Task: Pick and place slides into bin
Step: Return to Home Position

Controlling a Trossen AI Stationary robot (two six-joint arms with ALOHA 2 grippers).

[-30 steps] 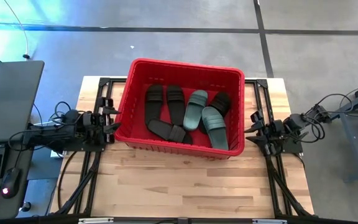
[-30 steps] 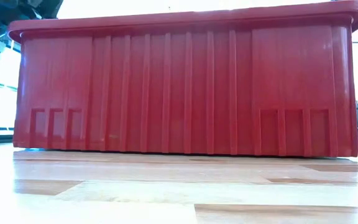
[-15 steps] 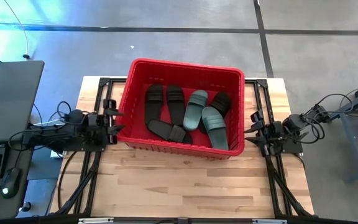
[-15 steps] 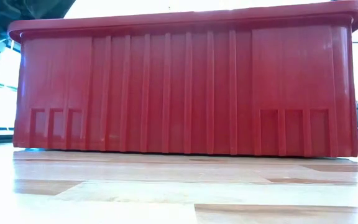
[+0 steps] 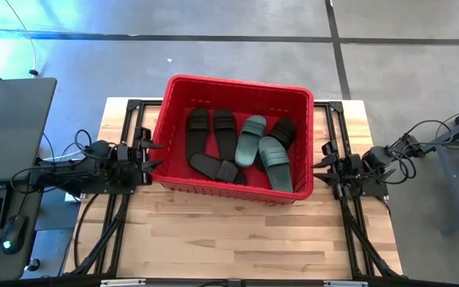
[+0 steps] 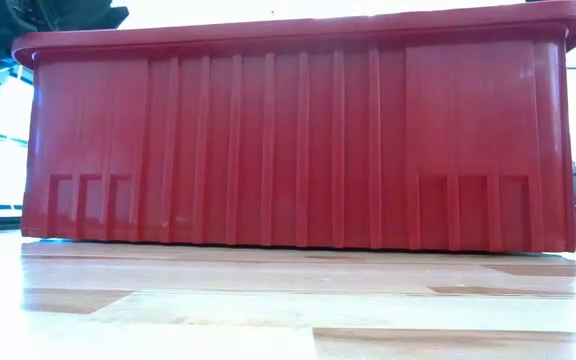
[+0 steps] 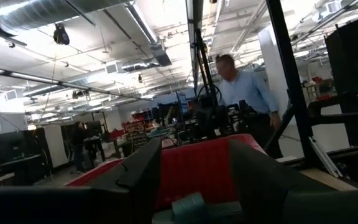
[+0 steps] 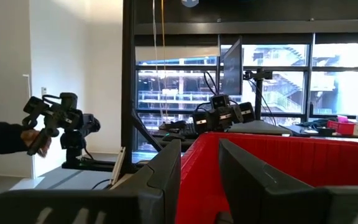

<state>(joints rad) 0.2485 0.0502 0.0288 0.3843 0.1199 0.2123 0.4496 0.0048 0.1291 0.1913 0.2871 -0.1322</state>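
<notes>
The red bin [image 5: 233, 83] stands on the middle of the wooden table and fills the low view [image 6: 288, 140]. Several black slides [image 5: 198, 127] and two teal-green slides [image 5: 251, 137] lie flat on its floor, some overlapping. My left gripper [image 5: 156, 155] is open and empty at the bin's left rim. Its wrist view [image 7: 194, 180] looks over that rim into the bin, with a teal slide [image 7: 188, 205] low between the fingers. My right gripper [image 5: 320, 167] is open and empty just outside the bin's right wall, which shows in its wrist view [image 8: 201, 180].
Bare wooden tabletop [image 5: 237, 231] lies between the bin and the near edge. A laptop [image 5: 6, 119] and a mouse [image 5: 10, 235] sit off the table's left side. A person [image 7: 241, 90] stands beyond the table. A hand holding a device [image 8: 42, 127] shows far off.
My left gripper has moved toward the table's right edge, up to the bin's left rim, still open. The bin and the slides have stayed still.
</notes>
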